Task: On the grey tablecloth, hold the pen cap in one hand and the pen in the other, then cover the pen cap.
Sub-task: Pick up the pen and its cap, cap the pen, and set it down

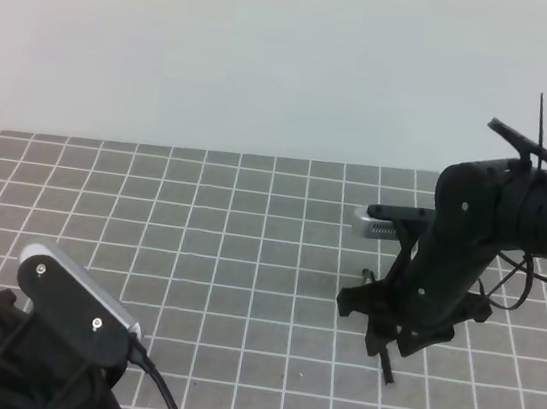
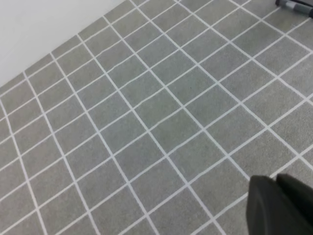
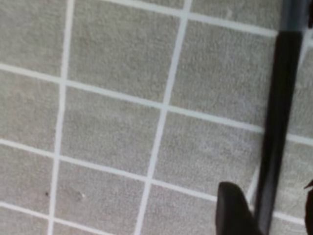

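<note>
Pen [image 3: 279, 127] lies on the grey tablecloth [image 1: 227, 249] between the spread fingers of the lowered right gripper [image 1: 388, 343], while the left gripper [image 2: 283, 205] sits closed and empty at the near-left corner.

You see matte black arms, silver-faced wrist cameras [image 1: 81, 290] with small screws, and loose black cables [image 1: 521, 278].

No writing, label, brand, number or sign is showing legibly in any view. The grey tablecloth [image 1: 199, 235] is carrying only its grid of thin white lines, and the pen [image 3: 279, 122] is showing a plain black barrel with no print on it.
</note>
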